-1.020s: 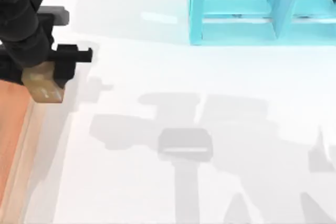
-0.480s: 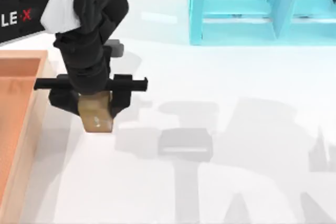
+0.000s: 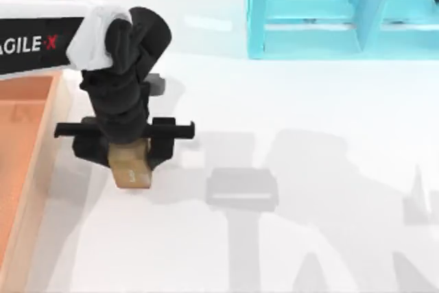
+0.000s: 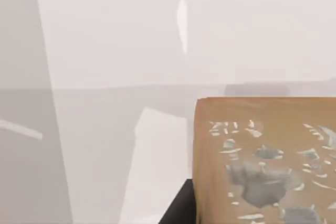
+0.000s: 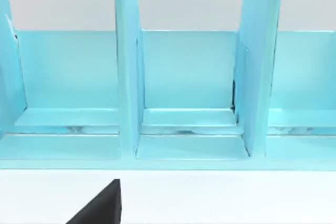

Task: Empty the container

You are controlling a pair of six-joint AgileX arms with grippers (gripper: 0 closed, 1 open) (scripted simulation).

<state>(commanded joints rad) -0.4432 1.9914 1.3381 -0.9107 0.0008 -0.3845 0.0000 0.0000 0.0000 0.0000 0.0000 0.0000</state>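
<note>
At the left edge of the top view lies the container (image 3: pixel 27 142), a shallow wooden tray with a light tan rim and an orange-brown floor, running off the picture to the left and toward the near side. What shows of its floor is bare.

Just right of the tray's rim, over the white surface (image 3: pixel 309 101), hangs the left gripper (image 3: pixel 129 147), pointing down from the black wrist of the left AgileX arm, which reaches in from the left side. Its two black fingers are closed onto a small tan wooden block (image 3: pixel 130 166), one on each side, and the block juts out below them toward the near side. The block is outside the tray, beside its right rim and apart from it; whether it touches the surface cannot be told from above. In the left wrist view the same block (image 4: pixel 265 161) sits close to the camera, its tan face flecked with pale and grey marks, with the white surface behind it.

Farther right on the surface lie soft grey shadows of the arms. Along the far side, right of centre, stands a turquoise cabinet (image 3: pixel 336 12) with upright dividers and open compartments. The right wrist view faces that cabinet (image 5: pixel 184 87) head on, with a dark wedge of the right gripper at the frame edge; I cannot tell how its fingers are set.
</note>
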